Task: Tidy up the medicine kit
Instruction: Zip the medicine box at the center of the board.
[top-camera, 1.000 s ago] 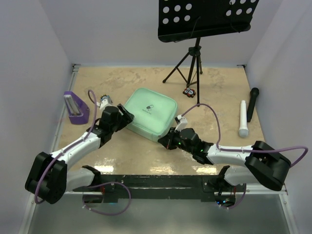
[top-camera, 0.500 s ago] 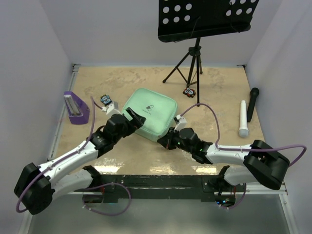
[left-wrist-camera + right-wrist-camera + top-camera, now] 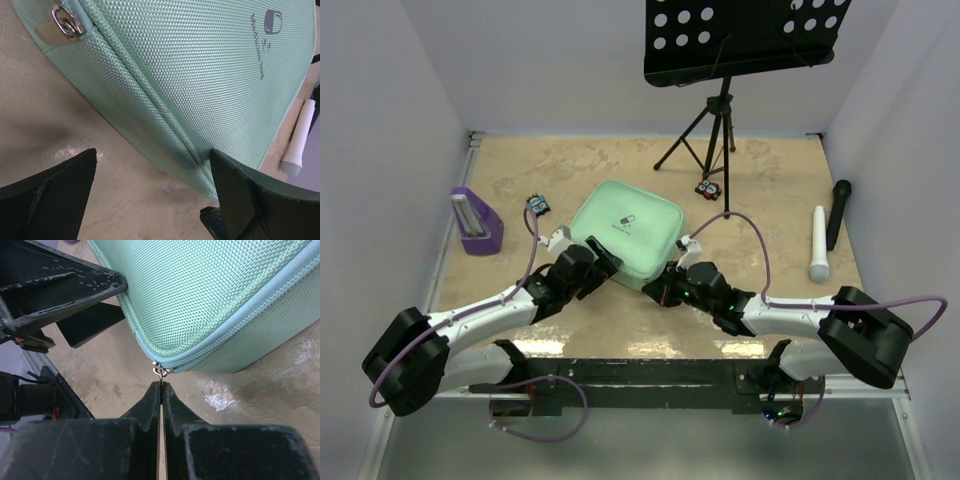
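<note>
Moving in from the kit's left corner, the left gripper (image 3: pixel 603 257) now sits at the near-left edge of the medicine kit (image 3: pixel 626 232), fingers spread wide just short of its side. The right gripper (image 3: pixel 661 291) has not shifted, its fingers pressed together on the zip pull (image 3: pixel 159 370) at the near corner. Closed and flat in mid-table, the kit looks light and soft-walled, likely to slide or dent if pushed, so the pull tab and the firmer piped edge seem the best holds.

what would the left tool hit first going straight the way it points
The medicine kit: the open left tool points at its near side wall, which looks close ahead, though depth is hard to judge.
</note>
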`<action>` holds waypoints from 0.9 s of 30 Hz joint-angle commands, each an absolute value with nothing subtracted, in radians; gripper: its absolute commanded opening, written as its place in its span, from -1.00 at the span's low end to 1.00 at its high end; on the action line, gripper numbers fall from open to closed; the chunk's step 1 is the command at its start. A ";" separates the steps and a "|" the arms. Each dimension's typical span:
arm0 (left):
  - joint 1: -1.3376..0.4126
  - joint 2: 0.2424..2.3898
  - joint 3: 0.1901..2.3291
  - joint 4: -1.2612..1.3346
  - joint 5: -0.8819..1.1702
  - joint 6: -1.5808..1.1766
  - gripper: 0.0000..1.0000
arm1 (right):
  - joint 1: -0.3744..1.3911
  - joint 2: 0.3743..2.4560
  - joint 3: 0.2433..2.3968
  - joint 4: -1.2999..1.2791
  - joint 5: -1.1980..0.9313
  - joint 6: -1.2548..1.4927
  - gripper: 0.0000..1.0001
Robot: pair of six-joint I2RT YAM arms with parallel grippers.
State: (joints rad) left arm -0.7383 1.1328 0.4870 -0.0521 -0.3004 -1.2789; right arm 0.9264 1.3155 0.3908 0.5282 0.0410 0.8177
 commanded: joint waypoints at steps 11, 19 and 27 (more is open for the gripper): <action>-0.732 1.180 0.557 0.011 -0.425 -1.266 0.60 | 0.923 1.307 0.382 0.469 0.054 0.811 -1.00; -0.664 1.216 0.526 0.028 -0.396 -1.214 0.28 | 0.923 1.281 0.373 0.457 0.058 0.827 -1.00; -0.563 1.279 0.514 0.097 -0.321 -1.134 -0.18 | 0.922 1.232 0.367 0.417 0.080 0.848 -1.00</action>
State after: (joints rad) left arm -0.6247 1.2415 0.5220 0.0784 -0.2852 -1.2190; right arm 0.9237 1.2793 0.3885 0.4900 0.0540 0.8295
